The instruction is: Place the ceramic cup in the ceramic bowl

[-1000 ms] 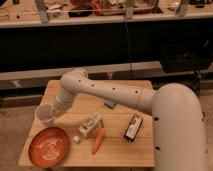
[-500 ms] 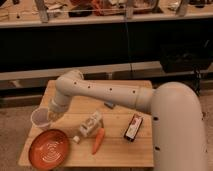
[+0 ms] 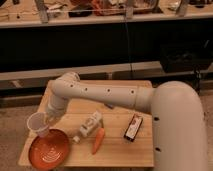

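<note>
- Since the previous second, the ceramic cup (image 3: 36, 121) and the gripper (image 3: 46, 121) have come toward the viewer and a little toward the picture's left edge, closer to the ceramic bowl (image 3: 54, 153). Everything else on the table has stayed where it was.
- Nearest the viewer, the wide orange-red bowl lies flat at the front left corner of the wooden table (image 3: 120, 156), with pale swirl marks at its centre.
- Just right of the bowl, an orange carrot (image 3: 98, 141) lies on the wood, apart from the bowl's rim.
- Over the bowl's back left rim hangs the small cream cup, tilted, its wide mouth facing up and toward the viewer. Its base overlaps the rim in this view; whether the two touch cannot be told.
- At the cup's right side, the gripper is closed on it and carries it.
- Behind the carrot lies a white carton-like box (image 3: 90, 124), on its side at an angle.
- Further right is a dark flat packet (image 3: 133, 127) with red on it.
- Across the table's middle reaches the white arm (image 3: 100, 94), bending at an elbow above the cup, with the robot's bulky white body (image 3: 180, 130) at the right.
- Beyond the table stands a dark counter (image 3: 100, 45), with clutter on top.
</note>
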`<state>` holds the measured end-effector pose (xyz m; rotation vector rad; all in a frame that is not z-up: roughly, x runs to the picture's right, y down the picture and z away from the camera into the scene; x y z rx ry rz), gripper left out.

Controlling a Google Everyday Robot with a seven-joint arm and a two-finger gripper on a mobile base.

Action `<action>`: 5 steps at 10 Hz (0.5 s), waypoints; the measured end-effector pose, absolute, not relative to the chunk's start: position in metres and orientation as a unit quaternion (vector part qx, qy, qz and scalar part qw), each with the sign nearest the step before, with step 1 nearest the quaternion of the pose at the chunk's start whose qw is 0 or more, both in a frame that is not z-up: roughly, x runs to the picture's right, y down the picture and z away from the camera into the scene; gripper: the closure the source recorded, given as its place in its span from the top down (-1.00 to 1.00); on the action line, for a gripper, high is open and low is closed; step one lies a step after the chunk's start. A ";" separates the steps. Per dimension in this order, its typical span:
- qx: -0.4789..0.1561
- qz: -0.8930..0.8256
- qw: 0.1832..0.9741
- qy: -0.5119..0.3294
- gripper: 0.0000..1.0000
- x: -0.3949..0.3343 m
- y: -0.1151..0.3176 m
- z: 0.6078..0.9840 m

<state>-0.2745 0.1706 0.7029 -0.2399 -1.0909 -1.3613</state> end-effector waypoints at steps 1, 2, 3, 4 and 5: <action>-0.107 -0.596 0.636 -0.478 -0.96 -0.275 0.174 0.700; -0.110 -0.596 0.635 -0.479 -0.96 -0.275 0.177 0.696; -0.113 -0.595 0.634 -0.481 -0.96 -0.274 0.181 0.693; -0.116 -0.592 0.636 -0.482 -0.96 -0.272 0.183 0.692; -0.119 -0.588 0.637 -0.484 -0.96 -0.269 0.188 0.688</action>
